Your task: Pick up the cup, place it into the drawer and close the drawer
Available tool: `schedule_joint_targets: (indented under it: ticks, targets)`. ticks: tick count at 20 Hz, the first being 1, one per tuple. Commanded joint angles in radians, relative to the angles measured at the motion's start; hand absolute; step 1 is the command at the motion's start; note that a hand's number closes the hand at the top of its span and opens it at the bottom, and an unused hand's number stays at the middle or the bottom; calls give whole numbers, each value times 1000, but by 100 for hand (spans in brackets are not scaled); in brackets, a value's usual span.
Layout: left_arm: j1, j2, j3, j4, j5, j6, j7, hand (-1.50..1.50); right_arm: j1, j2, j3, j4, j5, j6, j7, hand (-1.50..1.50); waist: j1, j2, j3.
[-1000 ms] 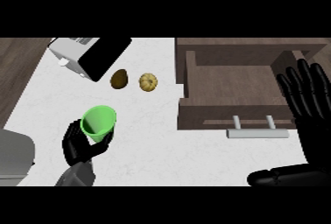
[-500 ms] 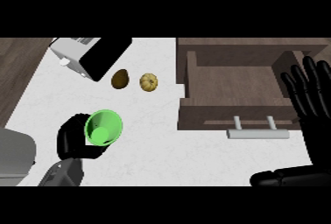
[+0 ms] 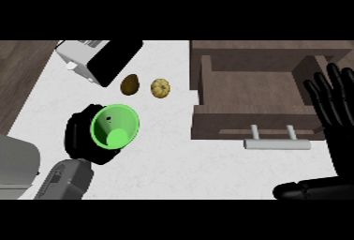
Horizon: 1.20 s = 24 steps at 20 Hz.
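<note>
Left hand (image 3: 83,136) is curled round the green cup (image 3: 114,126), which sits in the grip over the white counter (image 3: 180,159), left of centre and well apart from the drawer (image 3: 256,101). Cup's mouth faces up toward the head view, so the inside and base show; prob tilted that way because the hand wraps it from the side and behind. Looks lifted off the counter, but can't confirm from straight above. By my read: pick is done, carry to the drawer not yet done.

Drawer is pulled open at right, wooden floor bare, pale bar handle (image 3: 276,143) on the front facing the robot. Open w/ room inside, so it suits a drop-in from above; closing it will likely mean a push on that front.

Right hand (image 3: 335,101) is at the view's right edge beside the drawer, fingers straight and apart, holding nothing, resting.

Two small round brownish items, a darker one (image 3: 129,84) and a paler one (image 3: 160,88), lie near each other btwn the cup and a white-and-black appliance (image 3: 97,58) at top left. Can't tell what the items are.

Hidden or cut off: most of the left hand's fingers are behind the cup; the cup's outer wall barely shows. Grey forearm (image 3: 66,180) runs off the bottom. A pale grey object (image 3: 15,164) at lower left is cropped, unidentifiable. Right hand is partly cut by the frame edge.
</note>
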Motion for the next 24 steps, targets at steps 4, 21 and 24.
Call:
schedule_joint_targets:
  ticks: [4,21,24]
  targets:
    - [-127,-32,-15,-189,15,93,247,150,-26,-15,-26,19,-32,8,15,-150,-9,4,-1]
    - [-534,-135,-28,-212,-141,356,584,150,39,33,55,-25,54,-8,-17,-150,-18,5,-1]
    - [-549,-162,-28,-161,-179,365,554,150,-2,5,-8,64,21,18,-68,-150,-14,6,-1]
